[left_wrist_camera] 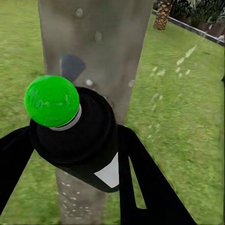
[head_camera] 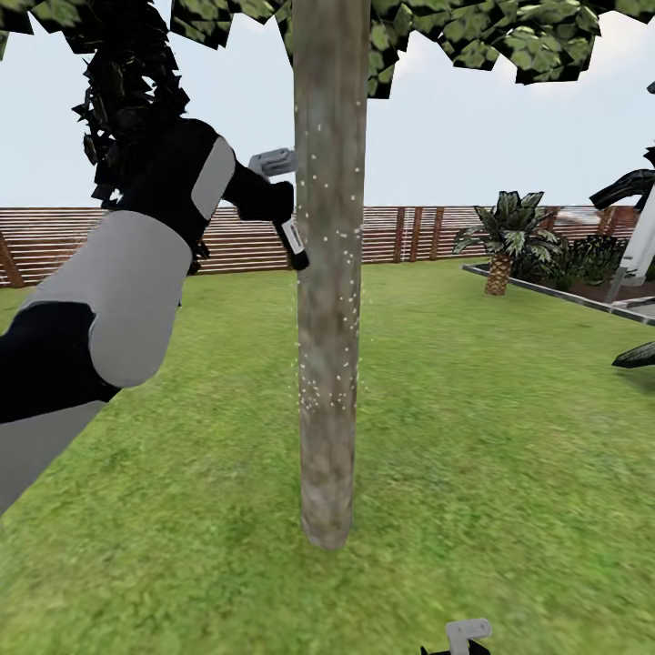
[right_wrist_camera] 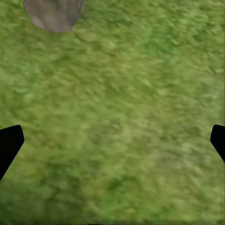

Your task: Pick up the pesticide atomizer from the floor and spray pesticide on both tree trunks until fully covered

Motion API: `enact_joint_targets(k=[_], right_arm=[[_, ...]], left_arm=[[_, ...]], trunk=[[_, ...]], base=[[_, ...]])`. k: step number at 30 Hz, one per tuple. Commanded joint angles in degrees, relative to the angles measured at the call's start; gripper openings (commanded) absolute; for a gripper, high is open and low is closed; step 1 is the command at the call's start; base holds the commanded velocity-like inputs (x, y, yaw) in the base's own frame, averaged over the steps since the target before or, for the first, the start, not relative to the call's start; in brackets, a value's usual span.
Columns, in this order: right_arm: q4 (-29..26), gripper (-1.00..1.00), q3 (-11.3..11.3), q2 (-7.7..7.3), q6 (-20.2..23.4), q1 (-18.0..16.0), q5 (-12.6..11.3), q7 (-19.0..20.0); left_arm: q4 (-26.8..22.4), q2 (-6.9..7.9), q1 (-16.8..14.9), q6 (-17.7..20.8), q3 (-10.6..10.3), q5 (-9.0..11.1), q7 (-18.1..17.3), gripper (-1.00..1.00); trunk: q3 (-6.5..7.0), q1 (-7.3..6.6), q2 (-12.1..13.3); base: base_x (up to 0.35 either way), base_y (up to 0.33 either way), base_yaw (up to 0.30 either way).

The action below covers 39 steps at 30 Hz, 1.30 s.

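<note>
Our left gripper (left_wrist_camera: 93, 154) had its two black fingers (left_wrist_camera: 145, 183) closed around the spray bottle (left_wrist_camera: 82, 140), a dark bottle with a white label and a green round marker showing at its near end in the left wrist view. In the head view the bottle (head_camera: 289, 232) was held raised, just beside the tree trunk (head_camera: 329, 273). White specks of spray (head_camera: 323, 382) dotted the trunk from well above the bottle down toward its lower part.

Our right gripper (right_wrist_camera: 112, 145) had its fingers (right_wrist_camera: 9, 143) spread wide apart with nothing between them, over the grass (right_wrist_camera: 122, 117), with the foot of the trunk (right_wrist_camera: 54, 14) near it.

Beyond the trunk lay the lawn (head_camera: 473, 437), a brown slatted fence (head_camera: 400, 235), and a low palm (head_camera: 505, 238) by a raised bed. Blocky green leaves (head_camera: 509, 32) hung overhead.
</note>
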Motion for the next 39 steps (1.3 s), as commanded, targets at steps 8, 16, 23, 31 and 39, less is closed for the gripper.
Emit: enact_joint_targets(k=[8, 16, 23, 31, 39], right_arm=[[0.05, 1.00, 0.14, 0.01, -0.09, -0.05, 0.55, -0.44], [0.05, 1.00, 0.14, 0.55, -0.09, -0.05, 0.55, -0.45], [0.05, 1.00, 0.14, 0.62, -0.10, -0.05, 0.55, -0.45], [0.05, 1.00, 0.14, 0.62, -0.11, -0.05, 0.55, -0.44], [0.05, 1.00, 0.14, 0.62, -0.10, -0.05, 0.55, -0.45]], left_arm=[[6.25, -0.06, -0.18, -0.01, 1.40, 0.27, 0.30, -1.00], [13.60, -0.06, -0.19, -2.02, 1.77, 0.37, 0.21, -1.00], [17.91, -0.06, -0.19, -6.05, 1.79, 5.00, 0.14, -1.00], [23.88, -0.06, -0.19, -14.76, 1.34, 4.03, -3.53, -1.00], [24.02, -0.06, -0.19, -15.51, 0.91, -7.30, -12.95, -1.00]], trunk=[[-0.12, 0.03, -0.14], [-0.12, 0.03, -0.14], [-0.12, 0.03, -0.14], [-0.12, 0.03, -0.14], [-0.12, 0.03, -0.14]], base=[[0.000, 0.000, 0.000], [0.000, 0.000, 0.000], [0.000, 0.000, 0.000], [0.000, 0.000, 0.000], [-0.001, 0.000, 0.000]])
